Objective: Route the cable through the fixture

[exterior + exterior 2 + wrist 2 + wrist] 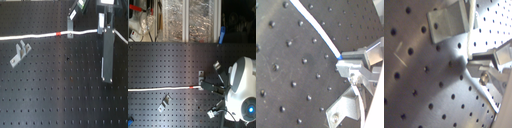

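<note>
Left to right, first exterior view. Your cable (35, 36) enters at the first exterior view's left edge and runs almost level across the black perforated desk (60, 95). Just below it on that side sits a small grey metal bracket (19, 53), apart from the cable, not touching.

Near the middle, the red band (60, 34) wraps the cable. Just to the first exterior view's right of the band stands an upright grey fixture (70, 22); the cable passes close by its base. Whether it sits inside the fixture you cannot tell.

Further right the cable reaches the hand (106, 30), which comes down from the top edge. The tall grey piece below the cable is part of the hand.

Second exterior view: cable (158, 89) lies across the desk from the second exterior view's left edge, red band (190, 87) near the fixture (202, 76), white robot arm (244, 90) at the second exterior view's right.

Second wrist view: the cable (313, 25) passes through the metal fingers (353, 60), which appear closed on it.
</note>
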You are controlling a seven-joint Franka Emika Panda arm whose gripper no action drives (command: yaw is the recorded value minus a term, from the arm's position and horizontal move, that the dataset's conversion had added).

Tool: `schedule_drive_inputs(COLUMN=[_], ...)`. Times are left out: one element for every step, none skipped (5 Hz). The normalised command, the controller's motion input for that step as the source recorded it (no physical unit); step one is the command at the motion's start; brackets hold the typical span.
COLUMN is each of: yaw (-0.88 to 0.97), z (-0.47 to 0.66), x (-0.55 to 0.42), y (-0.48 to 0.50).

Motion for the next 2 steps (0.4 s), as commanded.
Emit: schedule_drive_inputs(yaw=[-0.2, -0.19], z=[0.0, 0.0], x=[-0.167, -0.124], y=[0.104, 0.083])
